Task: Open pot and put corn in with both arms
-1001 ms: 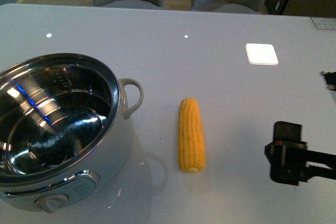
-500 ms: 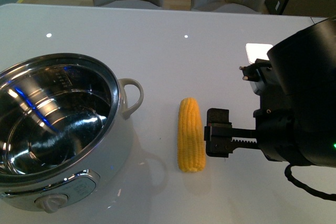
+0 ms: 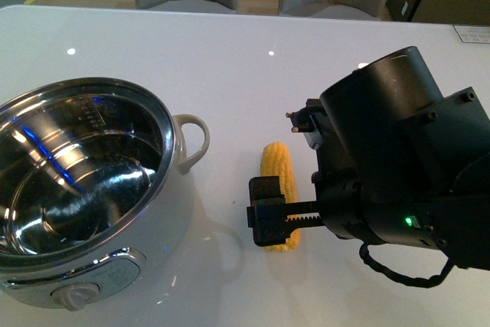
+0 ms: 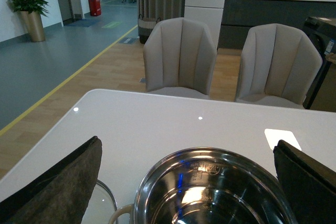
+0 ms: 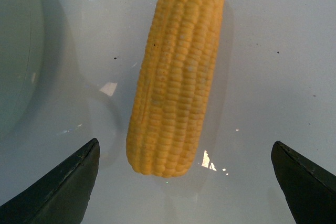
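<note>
Corn (image 3: 277, 165) lengthwise away from robot, narrow end far, right gripper (image 5: 185, 144) spread over it, left gripper (image 4: 187, 141) spread

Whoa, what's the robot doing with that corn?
It looks ready to pick it up. The right gripper hangs open over the corn, one finger on each side, not squeezing it yet. The corn lies on the white table beside the pot. The pot has no lid on and looks empty, so it's ready for the corn. The left gripper is open too, near the pot.
</note>
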Action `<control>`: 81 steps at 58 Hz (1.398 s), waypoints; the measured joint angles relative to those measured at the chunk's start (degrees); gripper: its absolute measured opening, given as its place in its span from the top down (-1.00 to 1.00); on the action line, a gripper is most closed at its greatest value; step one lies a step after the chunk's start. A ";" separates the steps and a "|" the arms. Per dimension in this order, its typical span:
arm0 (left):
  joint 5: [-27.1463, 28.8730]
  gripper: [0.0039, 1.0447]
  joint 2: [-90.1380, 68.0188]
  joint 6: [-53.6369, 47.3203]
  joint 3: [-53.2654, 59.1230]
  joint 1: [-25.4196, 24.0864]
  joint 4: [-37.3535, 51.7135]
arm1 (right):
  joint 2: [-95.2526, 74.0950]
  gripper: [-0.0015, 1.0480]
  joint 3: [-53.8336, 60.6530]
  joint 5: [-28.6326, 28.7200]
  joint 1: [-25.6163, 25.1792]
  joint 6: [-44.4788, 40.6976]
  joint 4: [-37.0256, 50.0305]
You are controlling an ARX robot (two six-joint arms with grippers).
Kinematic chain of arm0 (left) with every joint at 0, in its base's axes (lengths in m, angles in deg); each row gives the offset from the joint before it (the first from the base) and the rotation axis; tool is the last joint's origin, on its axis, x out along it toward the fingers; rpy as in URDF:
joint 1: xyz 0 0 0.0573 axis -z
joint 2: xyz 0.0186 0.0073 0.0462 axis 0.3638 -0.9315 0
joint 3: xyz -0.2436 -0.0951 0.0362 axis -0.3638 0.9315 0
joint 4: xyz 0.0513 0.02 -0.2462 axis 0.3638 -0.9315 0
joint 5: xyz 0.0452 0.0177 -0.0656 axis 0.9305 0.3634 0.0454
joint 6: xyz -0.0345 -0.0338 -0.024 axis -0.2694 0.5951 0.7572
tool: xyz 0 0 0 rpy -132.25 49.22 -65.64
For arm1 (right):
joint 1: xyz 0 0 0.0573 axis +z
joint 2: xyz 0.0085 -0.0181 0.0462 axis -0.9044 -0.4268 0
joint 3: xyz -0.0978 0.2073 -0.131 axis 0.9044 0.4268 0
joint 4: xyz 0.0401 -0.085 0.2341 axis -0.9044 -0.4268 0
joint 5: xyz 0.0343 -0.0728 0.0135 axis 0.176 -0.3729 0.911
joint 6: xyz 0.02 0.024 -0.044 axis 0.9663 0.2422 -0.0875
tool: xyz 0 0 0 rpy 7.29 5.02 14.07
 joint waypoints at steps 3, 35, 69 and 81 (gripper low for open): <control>0.00 -0.88 0.00 0.00 0.00 0.00 0.00 | -0.87 -0.83 -0.81 0.00 0.00 -0.63 -0.22; 0.00 -0.88 0.00 0.00 0.00 0.00 0.00 | -12.57 -0.83 -9.60 -1.57 2.62 -6.16 -1.92; 0.00 -0.88 0.00 0.00 0.00 0.00 0.00 | -14.75 0.00 -10.51 -1.84 3.13 -6.95 -2.60; 0.00 -0.88 0.00 0.00 0.00 0.00 0.00 | -14.51 0.39 -10.36 -1.73 3.10 -6.69 -2.60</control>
